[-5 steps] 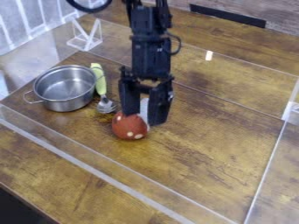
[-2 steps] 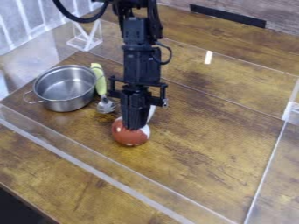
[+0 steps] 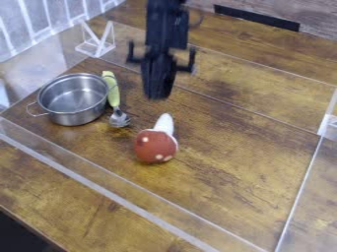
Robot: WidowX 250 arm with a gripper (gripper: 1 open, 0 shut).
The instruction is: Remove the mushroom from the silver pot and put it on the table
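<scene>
Brown plank surface [image 3: 237, 167]: mushroom [image 3: 157, 145] lies tipped beside spoon [image 3: 113, 98], outside silver pot [image 3: 74, 98]; clenched, empty end effector [image 3: 160, 89] above; mushroom's rounded cap could roll

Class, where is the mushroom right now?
The mushroom lies on its side on the table, centre of view, right of the spoon and outside the pot.
</scene>
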